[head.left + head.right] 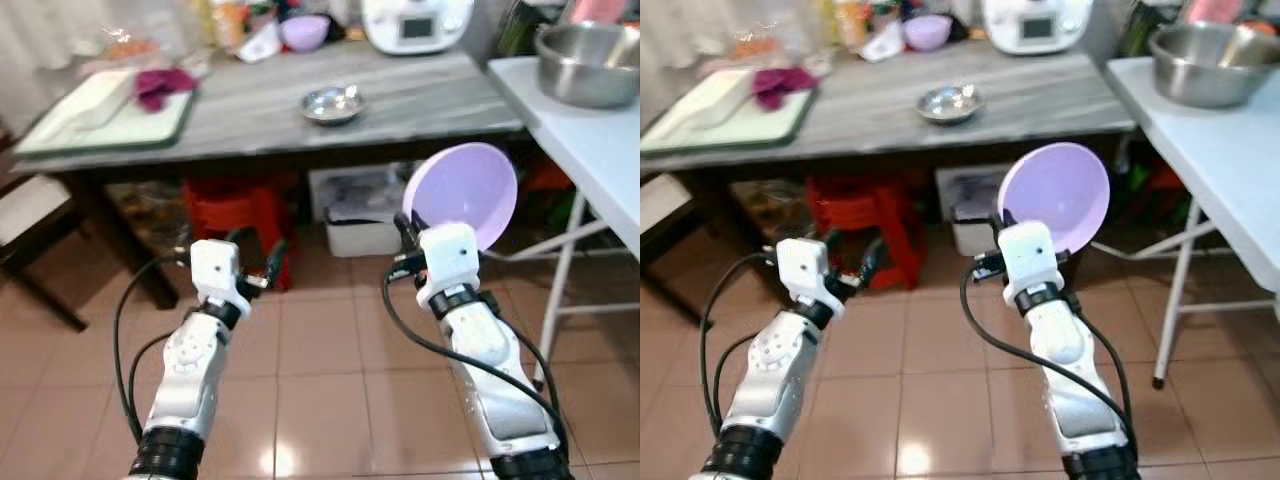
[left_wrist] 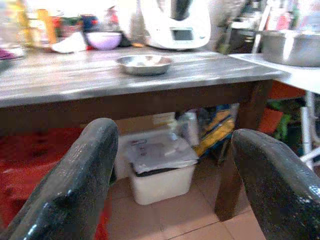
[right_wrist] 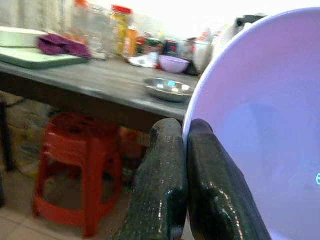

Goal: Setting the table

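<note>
Right gripper (image 3: 186, 150): your jaws are clamped on the rim of the lilac bowl (image 1: 462, 194), held upright at centre right of the left eye frame, in front of the tabletop's near edge.
Left gripper (image 2: 175, 185): your jaws stand wide apart with nothing between them, low at centre left of the left eye frame, above the tiled floor (image 1: 320, 380).
Grey tabletop (image 1: 260, 110): across the upper frame; a small steel bowl (image 1: 333, 103) sits at its middle.
Back edge: a lilac bowl (image 1: 304, 31) and a white appliance (image 1: 417, 22).
Upper left: green tray (image 1: 120, 125) carrying a purple cloth (image 1: 162, 82).
Upper right: white tabletop (image 1: 590, 140) with a large steel basin (image 1: 588, 65).
Under the tabletop: red stool (image 1: 235, 215) beside a white bin (image 1: 352, 222).
</note>
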Robot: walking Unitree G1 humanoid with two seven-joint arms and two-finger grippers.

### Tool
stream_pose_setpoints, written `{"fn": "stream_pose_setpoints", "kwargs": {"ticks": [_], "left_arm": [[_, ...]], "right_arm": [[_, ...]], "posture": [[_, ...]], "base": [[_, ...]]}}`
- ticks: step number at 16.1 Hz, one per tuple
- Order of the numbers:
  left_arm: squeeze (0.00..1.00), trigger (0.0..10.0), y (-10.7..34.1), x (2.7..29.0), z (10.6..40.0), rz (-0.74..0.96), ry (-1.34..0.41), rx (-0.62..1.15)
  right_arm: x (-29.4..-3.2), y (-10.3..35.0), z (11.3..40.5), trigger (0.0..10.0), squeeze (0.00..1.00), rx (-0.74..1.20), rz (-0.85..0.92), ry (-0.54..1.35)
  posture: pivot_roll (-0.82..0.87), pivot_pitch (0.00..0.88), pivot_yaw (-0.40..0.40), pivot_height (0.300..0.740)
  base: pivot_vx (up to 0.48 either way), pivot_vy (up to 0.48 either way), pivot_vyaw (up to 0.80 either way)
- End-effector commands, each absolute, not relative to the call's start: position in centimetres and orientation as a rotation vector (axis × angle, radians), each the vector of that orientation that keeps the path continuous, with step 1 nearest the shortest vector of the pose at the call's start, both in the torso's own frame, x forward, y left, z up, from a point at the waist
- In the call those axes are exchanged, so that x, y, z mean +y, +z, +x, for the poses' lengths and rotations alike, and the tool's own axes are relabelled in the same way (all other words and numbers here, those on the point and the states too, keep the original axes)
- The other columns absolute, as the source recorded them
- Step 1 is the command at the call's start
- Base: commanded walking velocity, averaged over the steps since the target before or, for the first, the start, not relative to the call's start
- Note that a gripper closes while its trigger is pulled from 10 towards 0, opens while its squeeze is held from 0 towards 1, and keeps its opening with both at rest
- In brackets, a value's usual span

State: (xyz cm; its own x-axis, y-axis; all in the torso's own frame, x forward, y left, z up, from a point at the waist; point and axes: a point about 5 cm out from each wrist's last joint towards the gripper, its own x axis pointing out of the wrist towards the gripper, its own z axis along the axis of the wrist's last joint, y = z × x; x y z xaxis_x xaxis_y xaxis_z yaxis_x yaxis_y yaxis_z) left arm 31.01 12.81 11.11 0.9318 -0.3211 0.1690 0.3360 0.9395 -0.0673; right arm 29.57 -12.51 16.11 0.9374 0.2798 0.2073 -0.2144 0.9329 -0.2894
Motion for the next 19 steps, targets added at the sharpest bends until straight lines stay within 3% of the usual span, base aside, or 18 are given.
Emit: {"fn": "stream_pose_setpoints", "kwargs": {"ticks": [1,6,19], "left_arm": [[0.00,10.0,11.28,12.09,31.00,-0.096,-0.366,-0.159],[0.00,10.0,11.30,11.84,31.05,-0.100,-0.373,-0.158],[0.00,10.0,11.98,11.33,30.79,-0.099,-0.398,-0.186]], "right_arm": [[-12.86,16.37,29.52,10.0,0.00,-0.268,-0.289,0.247],[-12.81,16.42,29.53,10.0,0.00,-0.271,-0.290,0.245],[-12.66,16.96,29.73,10.0,0.00,-0.289,-0.293,0.260]], "posture": [[-0.16,0.069,0.080,0.740],[-0.17,0.068,0.082,0.740],[-0.16,0.061,0.067,0.740]], "base": [[0.431,0.000,0.00],[0.429,0.000,0.74],[0.430,0.000,0.00]]}}
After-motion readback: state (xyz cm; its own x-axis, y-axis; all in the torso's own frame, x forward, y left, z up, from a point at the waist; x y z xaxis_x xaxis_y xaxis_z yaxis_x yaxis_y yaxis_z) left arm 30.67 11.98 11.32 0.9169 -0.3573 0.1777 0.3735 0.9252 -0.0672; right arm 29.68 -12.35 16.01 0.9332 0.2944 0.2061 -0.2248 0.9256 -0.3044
